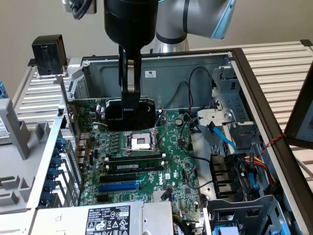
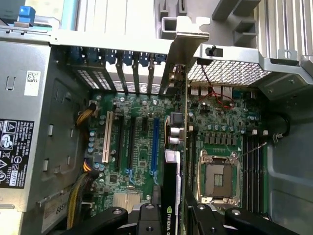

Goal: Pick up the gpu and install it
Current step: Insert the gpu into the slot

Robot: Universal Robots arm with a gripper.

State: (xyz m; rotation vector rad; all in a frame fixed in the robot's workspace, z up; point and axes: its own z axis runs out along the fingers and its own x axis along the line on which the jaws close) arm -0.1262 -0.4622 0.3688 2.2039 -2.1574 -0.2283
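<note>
Currently graphics card [image 2: 172,166] held clamped in gripper [image 2: 173,216], edge-on, over motherboard [image 1: 181,161] just beside processor socket [image 1: 142,142]; seating not confirmed. Judged light, stiff, fragile: hold best taken on fan cover [image 1: 146,110] sides, not on bare circuit face or end bracket [image 2: 188,46].

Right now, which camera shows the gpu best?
The wrist view: the gpu runs edge-on from its silver bracket down to the gripper clamped on it, above the motherboard slots. The exterior view shows its black shroud, partly covered by the gripper.
</note>
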